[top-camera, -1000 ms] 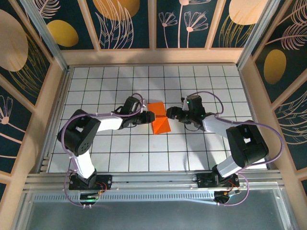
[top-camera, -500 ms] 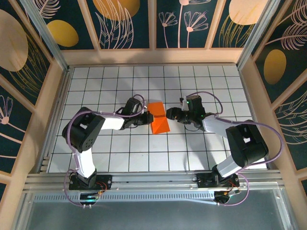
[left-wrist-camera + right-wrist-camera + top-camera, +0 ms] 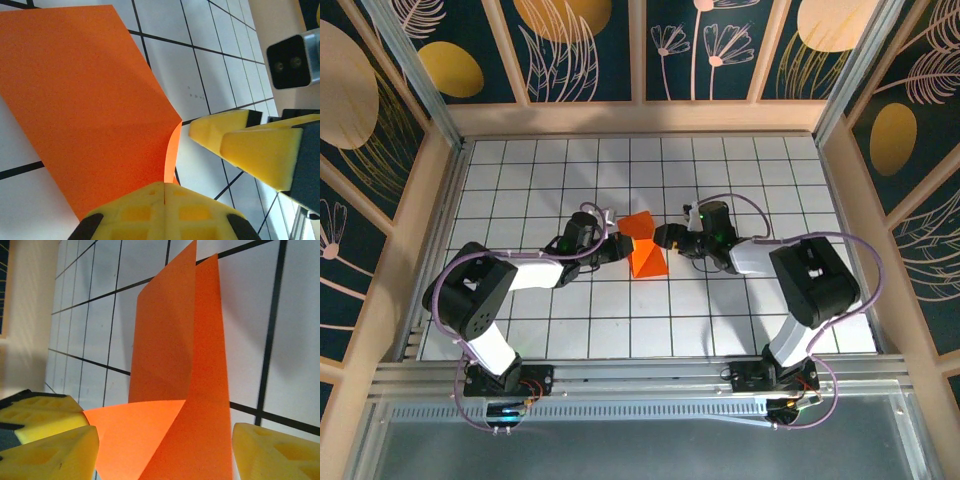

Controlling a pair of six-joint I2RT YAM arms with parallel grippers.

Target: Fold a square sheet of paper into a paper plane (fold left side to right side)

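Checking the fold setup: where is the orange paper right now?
In the top view the square sheet of paper sits mid-table, pinched by the left gripper on its left, the open right gripper on its right.

The overhead camera sits above and behind the arm bases, looking down over the whole white, black-gridded worktop from near edge to far edge. The left wrist camera hangs very close over the worktop's middle, looking past the yellow tips of the left pincer onto the bright orange sheet of paper. The right wrist camera lies low, framed by the right pincer, facing that sheet from the opposite side. All three share the sheet and surrounding grid squares.
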